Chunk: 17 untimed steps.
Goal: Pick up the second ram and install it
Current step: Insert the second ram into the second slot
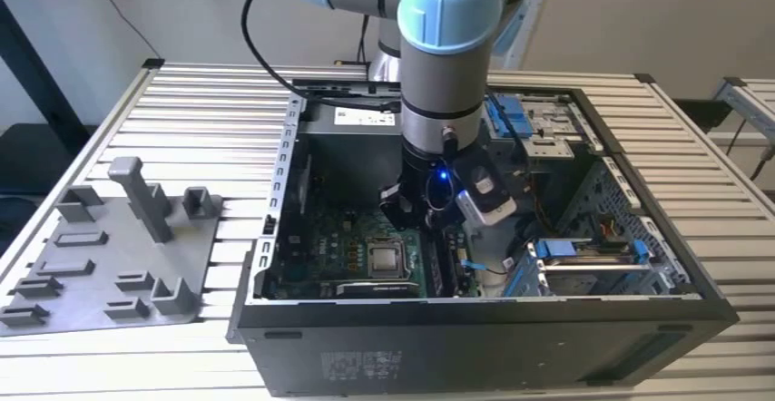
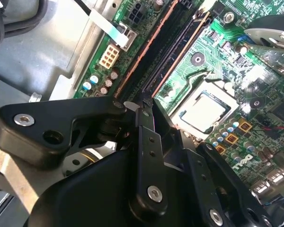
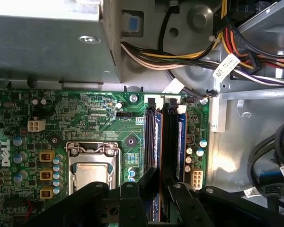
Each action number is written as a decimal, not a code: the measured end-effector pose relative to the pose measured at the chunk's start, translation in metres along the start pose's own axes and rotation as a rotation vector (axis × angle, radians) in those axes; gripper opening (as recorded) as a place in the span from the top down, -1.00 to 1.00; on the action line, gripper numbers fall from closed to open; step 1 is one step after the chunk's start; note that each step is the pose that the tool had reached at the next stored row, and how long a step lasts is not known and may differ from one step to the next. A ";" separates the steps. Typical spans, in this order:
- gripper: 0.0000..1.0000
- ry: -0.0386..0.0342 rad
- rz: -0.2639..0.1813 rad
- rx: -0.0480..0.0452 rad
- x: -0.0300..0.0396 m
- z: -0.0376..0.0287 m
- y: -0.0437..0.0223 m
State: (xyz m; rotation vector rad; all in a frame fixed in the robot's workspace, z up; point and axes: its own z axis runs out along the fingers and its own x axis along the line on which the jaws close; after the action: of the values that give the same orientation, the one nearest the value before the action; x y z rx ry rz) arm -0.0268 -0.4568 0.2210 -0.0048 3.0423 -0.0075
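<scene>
Computer case (image 1: 678, 324): lies open on the slatted table.
Grey fixture tray (image 1: 73, 278): outside the case, at the exterior view's left.
Gripper (image 3: 162, 182): low over the case's motherboard, fingers drawn together around the second ram.
Second ram (image 3: 157, 142): upright in a memory slot beside the case's processor socket.

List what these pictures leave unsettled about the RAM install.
- Whether the gripper is shut on a module: in both wrist views its own black links cover the tips.
- Lower end of the memory slots: hidden behind the gripper in the first wrist view.
- Which module is the second ram: two blue-edged cards stand in the slots; the exterior view has them too small behind the arm.
</scene>
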 end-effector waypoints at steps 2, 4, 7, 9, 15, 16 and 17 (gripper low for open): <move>0.65 -0.0001 0.005 -0.0002 0.0000 0.0001 -0.0001; 0.65 -0.0001 0.008 0.0002 0.0000 0.0001 -0.0006; 0.65 -0.0001 0.012 0.0004 0.0000 0.0002 -0.0012; 0.65 -0.0001 0.013 0.0005 0.0000 0.0001 -0.0012; 0.65 0.0001 0.028 -0.0018 -0.0002 0.0001 -0.0012; 0.65 0.0001 0.033 -0.0013 -0.0002 0.0002 -0.0012; 0.65 0.0001 0.038 -0.0009 -0.0002 0.0003 -0.0012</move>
State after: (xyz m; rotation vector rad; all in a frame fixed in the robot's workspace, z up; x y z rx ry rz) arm -0.0265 -0.4580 0.2208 0.0525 3.0419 -0.0033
